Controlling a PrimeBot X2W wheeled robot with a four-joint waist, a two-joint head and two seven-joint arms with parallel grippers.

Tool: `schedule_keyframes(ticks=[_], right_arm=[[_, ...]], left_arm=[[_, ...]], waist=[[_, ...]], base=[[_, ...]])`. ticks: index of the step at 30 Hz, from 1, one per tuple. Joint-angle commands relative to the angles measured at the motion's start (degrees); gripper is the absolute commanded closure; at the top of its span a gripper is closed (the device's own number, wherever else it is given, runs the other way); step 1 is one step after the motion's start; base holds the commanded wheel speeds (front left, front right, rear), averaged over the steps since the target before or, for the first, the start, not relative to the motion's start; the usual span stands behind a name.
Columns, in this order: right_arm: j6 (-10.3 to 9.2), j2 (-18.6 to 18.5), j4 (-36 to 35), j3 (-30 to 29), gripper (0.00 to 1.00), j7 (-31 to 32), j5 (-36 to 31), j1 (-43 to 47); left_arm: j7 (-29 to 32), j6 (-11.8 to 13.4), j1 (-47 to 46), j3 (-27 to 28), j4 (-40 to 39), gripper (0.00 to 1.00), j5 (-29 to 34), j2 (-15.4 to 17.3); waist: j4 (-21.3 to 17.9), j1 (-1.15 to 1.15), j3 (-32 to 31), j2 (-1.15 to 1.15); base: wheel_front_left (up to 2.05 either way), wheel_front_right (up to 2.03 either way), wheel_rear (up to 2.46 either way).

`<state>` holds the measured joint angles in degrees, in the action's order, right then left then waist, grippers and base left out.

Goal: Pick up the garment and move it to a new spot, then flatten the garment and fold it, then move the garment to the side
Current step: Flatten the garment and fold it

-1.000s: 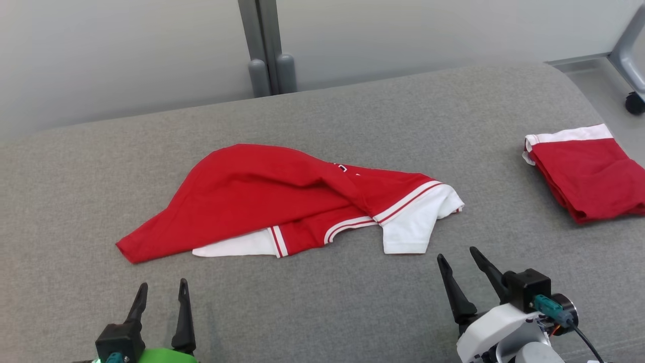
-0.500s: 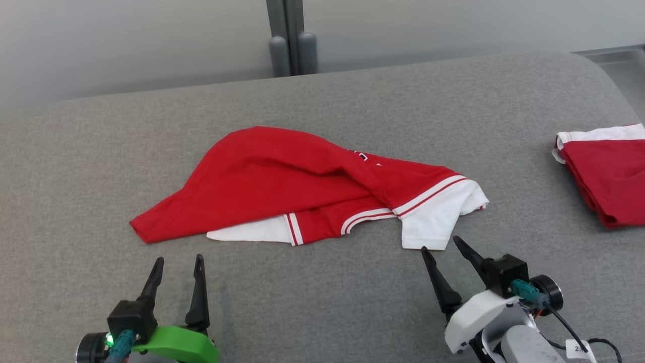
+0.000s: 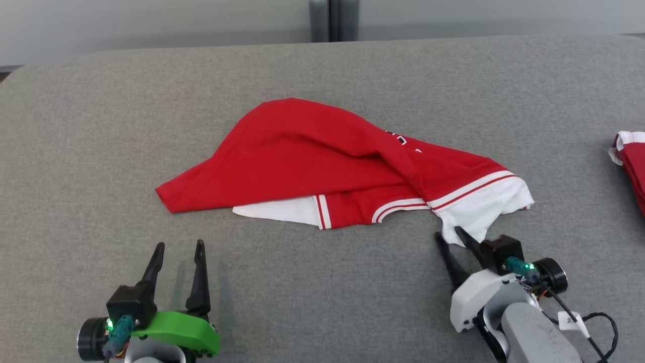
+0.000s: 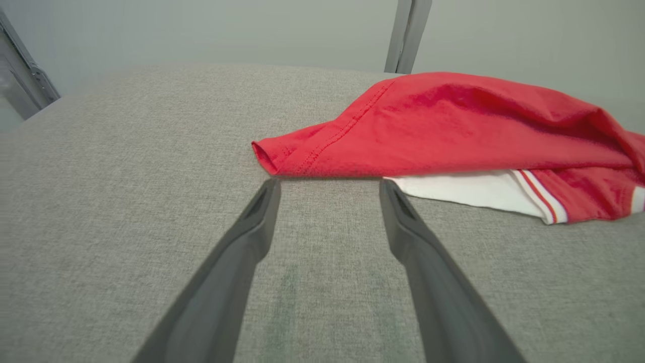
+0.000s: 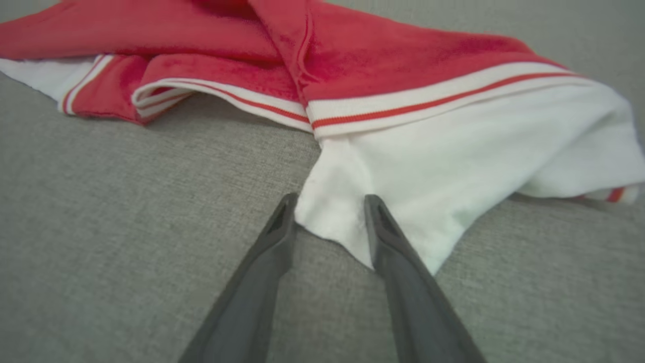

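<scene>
Garment: red shirt [image 3: 322, 161] with white sleeves lies crumpled near the middle of the grey cushion [image 3: 101, 126], not yet lifted.
Right gripper [image 5: 330, 212]: fingers spread, straddling the near corner of the white sleeve [image 5: 453, 151]; not yet closed on it. In the head view this gripper [image 3: 450, 236] sits right at the sleeve's lower edge.
Left gripper [image 3: 179, 249]: fingers parted and holding nothing, resting short of the red hem [image 4: 282, 156] (the wrist view shows the tips close to it, though I cannot tell whether they touch).
Neighbour: a second red-and-white garment [image 3: 630, 161] lies well apart at the right edge.
Risk, right: I judge that pinching only this thin corner could let it slip out on the lift.
Risk, left: closing too early would catch cushion rather than hem, so one side would drag.
</scene>
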<state>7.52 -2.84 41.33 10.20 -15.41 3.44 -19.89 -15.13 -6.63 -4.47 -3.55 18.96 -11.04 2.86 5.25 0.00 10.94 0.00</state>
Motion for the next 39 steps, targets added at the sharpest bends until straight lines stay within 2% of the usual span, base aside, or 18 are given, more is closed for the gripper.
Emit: schedule_keyframes(ticks=[1, 7, 10, 12, 15, 18, 23, 24, 25, 26, 27, 28, 34, 36, 39], right_arm=[[-0.07, -0.16, 0.35, -0.03, 1.00, 0.48, 0.42, -0.23], [-0.08, -0.23, -8.57, -5.26, 1.00, 0.27, -2.04, -4.02], [-0.08, -0.56, -11.71, -8.12, 1.00, 0.27, -6.21, -9.61], [-0.08, -2.03, -12.17, -8.95, 1.00, 0.27, -8.92, -14.72], [-0.08, -4.97, -10.18, -9.03, 1.00, 0.27, -12.49, -22.84], [-0.08, -7.85, -5.31, -9.81, 1.00, 0.28, -16.20, -31.25], [-0.08, -9.61, 2.64, -12.45, 1.00, 0.66, -22.90, -41.10], [-0.08, -10.02, 4.00, -13.27, 0.96, 0.92, -24.36, -42.58], [-0.08, -10.02, 5.07, -13.94, 0.85, 0.99, -25.75, -43.59], [-0.08, -10.11, 6.16, -14.84, 0.65, 1.19, -27.26, -44.60], [-0.08, -10.04, 6.88, -15.88, 0.27, 1.21, -28.52, -45.16], [-0.08, -9.82, 7.68, -17.57, 0.00, 1.70, -30.06, -45.46], [-0.08, -5.63, 10.09, -21.93, 0.00, 0.56, -34.11, -42.27], [-0.08, -4.19, 10.89, -21.19, 0.00, 0.27, -33.82, -40.58], [-0.08, -1.71, 8.62, -17.36, 0.00, 0.20, -29.57, -37.35]], left_arm=[[0.00, -0.35, -1.09, 0.09, 0.09, 0.00, -0.28, 0.12], [0.00, -0.20, -1.60, 0.01, -0.50, 0.00, -0.84, 0.11], [0.00, -0.30, -2.21, -0.79, -0.62, 0.00, -1.10, 0.13], [0.00, -0.35, -3.11, -1.63, -0.72, 0.00, -1.33, 0.12], [0.00, -0.42, -4.31, -3.29, -0.74, 0.00, -1.71, 0.14], [0.00, -0.54, -5.32, -4.92, -0.49, 0.00, -2.52, 0.14], [0.00, -0.64, -6.81, -6.62, -0.44, 0.00, -3.95, 0.13], [0.00, -0.66, -7.15, -7.06, -0.43, 0.00, -4.16, 0.13], [0.00, -0.67, -7.39, -7.17, -0.35, 0.00, -4.45, 0.11], [0.00, -0.68, -7.75, -7.31, -0.25, 0.00, -4.62, 0.12], [0.00, -0.66, -8.04, -7.40, -0.26, 0.00, -4.68, 0.12], [0.00, -0.51, -8.32, -7.37, -0.33, 0.00, -5.01, 0.13], [0.00, -0.18, -7.82, -7.09, -0.29, 0.00, -4.98, 0.12], [0.00, -0.01, -7.15, -6.70, -0.21, 0.00, -4.42, 0.10], [0.00, 0.00, -6.59, -6.25, 0.01, 0.00, -3.89, 0.12]], waist=[[0.82, 0.00, 0.67, 0.00], [0.19, 0.00, 1.19, 0.00], [0.47, 0.00, 2.09, 0.00], [1.21, 0.00, 2.96, 0.00], [3.07, 0.00, 4.24, 0.00], [5.67, 0.00, 5.62, 0.00], [9.90, 0.00, 8.24, 0.00], [10.91, 0.00, 8.87, 0.00], [11.47, 0.00, 9.20, 0.00], [12.21, 0.00, 9.67, 0.00], [12.63, 0.00, 9.98, 0.00], [13.11, 0.00, 10.31, 0.00], [13.53, 0.00, 9.73, 0.00], [12.91, 0.00, 9.20, 0.00], [11.76, 0.00, 8.42, 0.00]], base=[[0.00, 0.00, 0.00], [0.00, 0.00, 0.00], [0.00, 0.00, 0.00], [0.00, 0.00, 0.00], [0.00, 0.00, 0.00], [0.00, 0.00, 0.00], [0.00, 0.00, 0.00], [0.00, 0.00, 0.00], [0.00, 0.00, 0.00], [0.00, 0.00, 0.00], [0.00, 0.00, 0.00], [0.00, 0.00, 0.00], [0.00, 0.00, 0.00], [0.00, 0.00, 0.00], [0.00, 0.00, 0.00]])
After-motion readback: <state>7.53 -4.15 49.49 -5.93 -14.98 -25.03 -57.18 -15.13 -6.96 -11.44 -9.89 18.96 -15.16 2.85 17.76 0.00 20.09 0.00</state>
